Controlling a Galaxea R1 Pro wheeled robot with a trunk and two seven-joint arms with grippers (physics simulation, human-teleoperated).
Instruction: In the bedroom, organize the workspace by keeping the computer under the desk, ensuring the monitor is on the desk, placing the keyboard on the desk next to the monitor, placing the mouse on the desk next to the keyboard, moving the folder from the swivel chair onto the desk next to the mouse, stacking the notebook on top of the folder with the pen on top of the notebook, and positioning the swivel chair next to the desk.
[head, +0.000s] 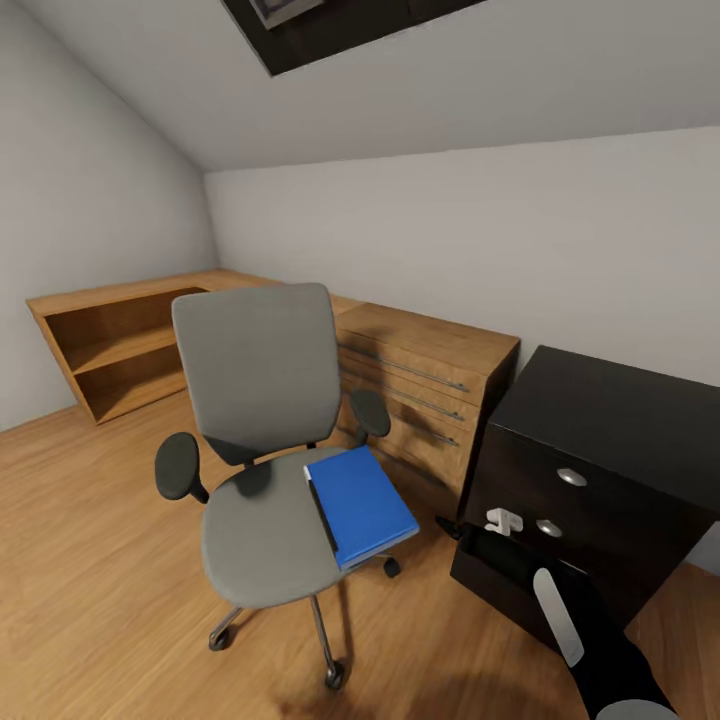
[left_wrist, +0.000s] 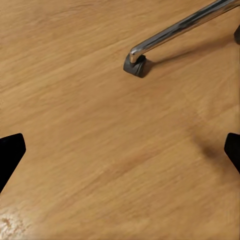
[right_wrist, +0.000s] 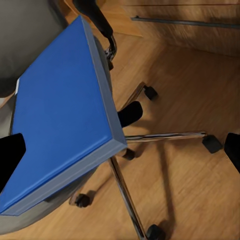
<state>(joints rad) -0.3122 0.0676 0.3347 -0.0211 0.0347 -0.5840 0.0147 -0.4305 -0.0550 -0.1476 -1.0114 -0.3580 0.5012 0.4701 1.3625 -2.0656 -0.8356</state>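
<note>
The grey swivel chair (head: 255, 380) stands mid-floor, its back toward the wall. On the right side of its seat lies the blue folder (head: 362, 505), one corner jutting past the seat edge. My right gripper (head: 452, 527) hovers just right of that corner, open and empty. In the right wrist view its jaws are spread wide around the folder (right_wrist: 55, 115), above the chrome chair base (right_wrist: 165, 136). My left gripper (left_wrist: 120, 152) is open over bare wood floor, near one chair caster (left_wrist: 135, 65). The monitor, keyboard, mouse, notebook, pen and computer are out of view.
A black drawer unit (head: 600, 450) with silver handles stands at the right, close to my right arm. A light-wood dresser (head: 430, 390) runs along the wall behind the chair. An open wooden shelf (head: 110, 350) sits at the left. Wood floor (head: 90, 560) spreads in front.
</note>
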